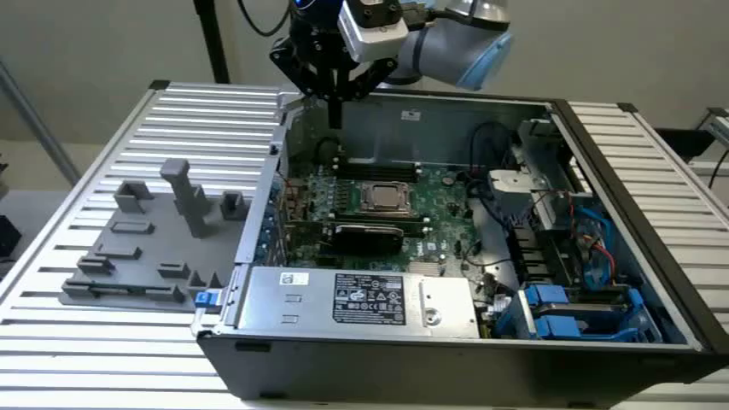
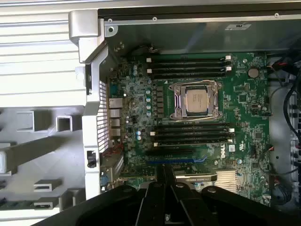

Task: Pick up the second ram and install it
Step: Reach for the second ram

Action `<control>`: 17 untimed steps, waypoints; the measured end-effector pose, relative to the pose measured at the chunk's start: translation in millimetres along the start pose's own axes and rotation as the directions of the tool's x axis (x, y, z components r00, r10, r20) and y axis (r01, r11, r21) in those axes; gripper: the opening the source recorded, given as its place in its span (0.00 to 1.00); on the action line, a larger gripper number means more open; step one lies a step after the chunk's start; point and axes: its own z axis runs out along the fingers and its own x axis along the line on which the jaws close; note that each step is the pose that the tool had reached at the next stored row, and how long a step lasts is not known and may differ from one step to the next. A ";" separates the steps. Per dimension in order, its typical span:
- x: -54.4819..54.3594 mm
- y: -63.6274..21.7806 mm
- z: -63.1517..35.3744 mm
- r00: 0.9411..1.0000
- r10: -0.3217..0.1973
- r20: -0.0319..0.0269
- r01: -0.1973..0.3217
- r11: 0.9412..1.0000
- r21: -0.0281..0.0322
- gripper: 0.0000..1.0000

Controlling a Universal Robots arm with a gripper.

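We see soft, even light from above, with only faint shadows. The slatted table (image 1: 80,342) glares pale, nearly washed out in the wrist view. Inside the computer case (image 1: 456,376) the motherboard (image 2: 244,94) sits dimmer, and the gripper (image 2: 164,173) reads as a dark silhouette

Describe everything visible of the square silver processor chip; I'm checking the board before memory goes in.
The square silver processor chip lies flat in its socket near the middle of the green motherboard. Its dull metal lid bears faint print. A shiny metal frame surrounds it and laps over its edges. Long black memory slots run along two opposite sides, apart from it. No cooler covers it.
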 end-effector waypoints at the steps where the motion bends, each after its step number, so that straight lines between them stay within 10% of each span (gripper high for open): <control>1: 0.0 0.0 0.0 1.000 0.000 0.000 0.000 1.000 0.000 0.11; 17: 1.6 -0.5 -0.2 1.000 0.000 0.000 0.000 1.000 0.000 0.11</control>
